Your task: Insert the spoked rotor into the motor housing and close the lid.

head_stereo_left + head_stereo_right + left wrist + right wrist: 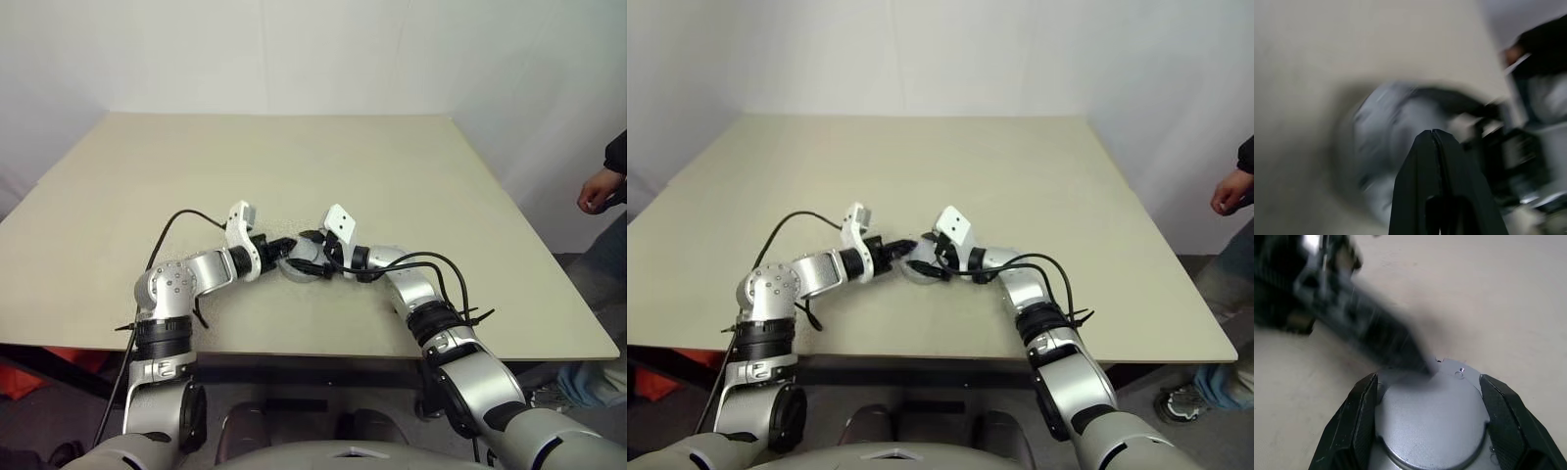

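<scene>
Item: the lid [1432,423], flat round grey disc, a little above the table [294,166] top, at centre. We find it between the two fingers [1354,423] of the right gripper [315,258], which clasp its rim from either side.

Item: left gripper [285,245], fingers pressed together with nothing between them. We see its tip meeting the far edge of the lid, from the left.

Item: a person's hand [594,191], at the far right, well apart from the table.

lid [1432,423]: smooth matt grey metal | table [294,166]: matt beige | fingers [1354,423]: black plastic
</scene>
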{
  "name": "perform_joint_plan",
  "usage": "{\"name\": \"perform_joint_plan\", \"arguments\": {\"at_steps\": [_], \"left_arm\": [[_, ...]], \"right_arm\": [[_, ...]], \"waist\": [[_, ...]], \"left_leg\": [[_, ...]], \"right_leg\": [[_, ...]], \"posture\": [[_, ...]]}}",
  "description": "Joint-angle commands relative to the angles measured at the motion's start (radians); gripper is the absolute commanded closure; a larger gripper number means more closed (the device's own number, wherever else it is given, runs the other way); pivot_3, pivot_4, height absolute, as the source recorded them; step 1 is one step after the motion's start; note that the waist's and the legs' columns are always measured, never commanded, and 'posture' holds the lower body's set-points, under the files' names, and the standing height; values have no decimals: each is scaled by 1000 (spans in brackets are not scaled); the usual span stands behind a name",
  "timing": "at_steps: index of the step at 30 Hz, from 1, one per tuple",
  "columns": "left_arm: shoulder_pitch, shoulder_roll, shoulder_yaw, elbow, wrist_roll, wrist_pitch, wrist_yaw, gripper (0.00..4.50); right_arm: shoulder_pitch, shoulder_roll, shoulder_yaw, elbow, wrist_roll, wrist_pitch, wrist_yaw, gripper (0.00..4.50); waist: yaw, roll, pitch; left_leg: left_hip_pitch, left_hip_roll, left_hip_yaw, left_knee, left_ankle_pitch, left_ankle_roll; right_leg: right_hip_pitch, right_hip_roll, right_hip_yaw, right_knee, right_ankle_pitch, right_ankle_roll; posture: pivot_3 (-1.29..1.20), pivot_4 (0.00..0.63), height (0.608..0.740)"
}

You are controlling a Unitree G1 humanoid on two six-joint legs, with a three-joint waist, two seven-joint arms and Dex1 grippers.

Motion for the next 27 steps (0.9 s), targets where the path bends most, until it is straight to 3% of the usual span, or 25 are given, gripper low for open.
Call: {"name": "perform_joint_plan", "arguments": {"at_steps": [1,6,26,27], "left_arm": [[-24,24,-25,10,78,107,92,4476],[-57,2,99,67,14,175,60,4476],[-79,-8,113,78,48,190,18,4476],[-80,-9,113,77,49,191,17,4499]], "right_arm": [[9,-18,-1,17,-28,26,-15,1303],[7,-16,-2,8,-25,33,-17,1303],[17,-29,-34,-103,37,140,37,1303],[26,-34,-27,-127,42,145,61,953]], "waist": [[1,1,-1],[0,5,-3],[2,5,-3],[2,5,-3]], "left_leg": [[1,0,0,0,0,0],[2,-1,0,0,0,0],[-1,-1,0,-8,0,0],[-1,-1,0,-9,0,0]], "right_leg": [[1,0,0,0,0,0],[2,-1,0,-2,-1,1],[2,-1,-4,-17,-1,2],[2,-1,-4,-18,-1,2]], "posture": [[0,0,740],[0,0,740],[0,0,740],[0,0,740]]}}
